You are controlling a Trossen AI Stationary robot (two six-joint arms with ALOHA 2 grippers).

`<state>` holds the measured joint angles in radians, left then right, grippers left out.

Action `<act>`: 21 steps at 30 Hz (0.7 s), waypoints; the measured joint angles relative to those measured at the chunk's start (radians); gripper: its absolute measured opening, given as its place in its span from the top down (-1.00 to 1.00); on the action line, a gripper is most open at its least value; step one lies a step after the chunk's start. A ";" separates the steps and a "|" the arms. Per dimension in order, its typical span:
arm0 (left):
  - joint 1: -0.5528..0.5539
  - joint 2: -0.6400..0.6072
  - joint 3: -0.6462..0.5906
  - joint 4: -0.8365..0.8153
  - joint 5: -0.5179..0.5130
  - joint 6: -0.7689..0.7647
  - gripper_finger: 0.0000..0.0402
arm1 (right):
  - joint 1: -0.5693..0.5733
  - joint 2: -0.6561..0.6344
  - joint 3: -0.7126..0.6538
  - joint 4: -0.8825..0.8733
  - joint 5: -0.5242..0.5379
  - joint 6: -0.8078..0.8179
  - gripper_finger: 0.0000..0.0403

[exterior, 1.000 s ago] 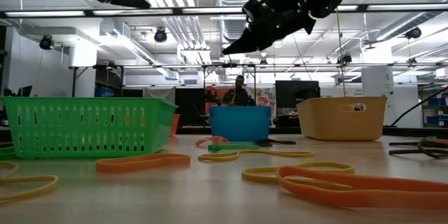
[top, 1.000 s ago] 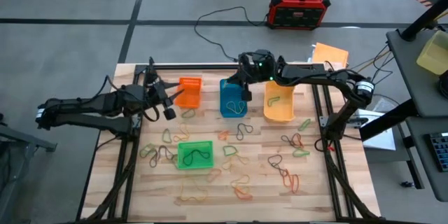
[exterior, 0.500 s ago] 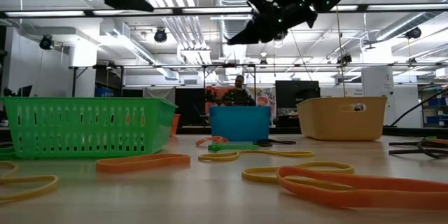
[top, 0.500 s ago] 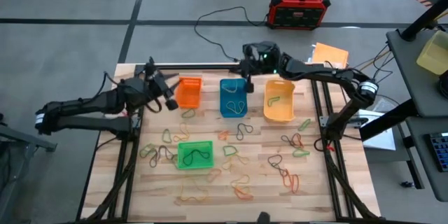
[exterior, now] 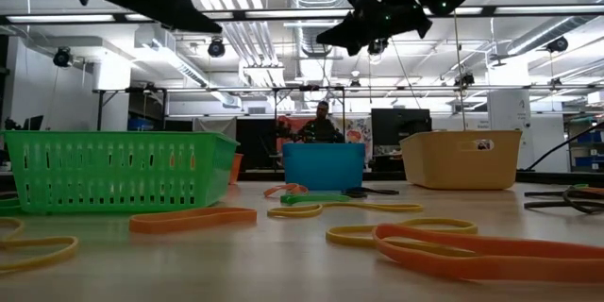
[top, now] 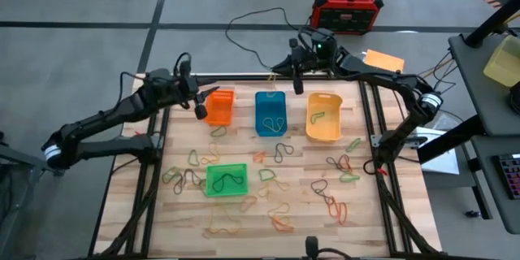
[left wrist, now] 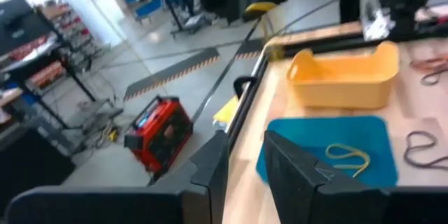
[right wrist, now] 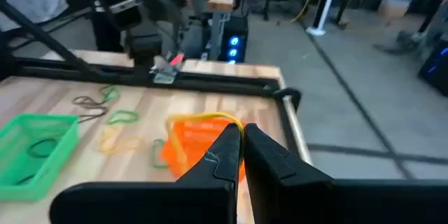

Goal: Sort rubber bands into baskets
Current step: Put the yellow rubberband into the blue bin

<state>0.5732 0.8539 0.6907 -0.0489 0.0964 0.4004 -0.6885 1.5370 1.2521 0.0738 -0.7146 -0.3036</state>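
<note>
Two grippers I see raised at far edge: left gripper [top: 201,102] beside orange basket [top: 219,106], fingers apart, empty; right gripper [top: 297,82] above blue basket [top: 270,113], fingers together.

Three small rectangular plastic baskets [top: 270,114] in a row at table's [top: 390,227] back — fourth one [top: 225,179] in front, thin elastic rubber bands [top: 331,204] scattered around.

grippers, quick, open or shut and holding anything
Left gripper: a narrow gap between the fingers, nothing held.
Right gripper: shut, a yellow rubber band between the fingers.
</note>
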 joint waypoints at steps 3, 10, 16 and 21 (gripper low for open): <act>0.012 0.031 0.000 0.000 0.000 0.001 0.61 | 0.005 0.010 -0.014 -0.062 -0.001 0.008 0.96; 0.012 0.081 0.000 -0.004 0.001 0.003 0.61 | 0.014 0.079 -0.036 -0.171 0.005 0.080 0.95; 0.011 0.126 0.000 -0.005 0.001 -0.006 0.61 | 0.024 0.170 -0.038 -0.177 0.008 0.163 0.87; 0.011 0.160 0.000 -0.005 0.001 -0.017 0.61 | 0.027 0.195 -0.038 -0.197 0.041 0.190 0.57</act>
<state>0.5846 1.0135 0.6903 -0.0537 0.0978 0.3834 -0.6610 1.7322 1.2144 -0.1236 -0.6736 -0.1133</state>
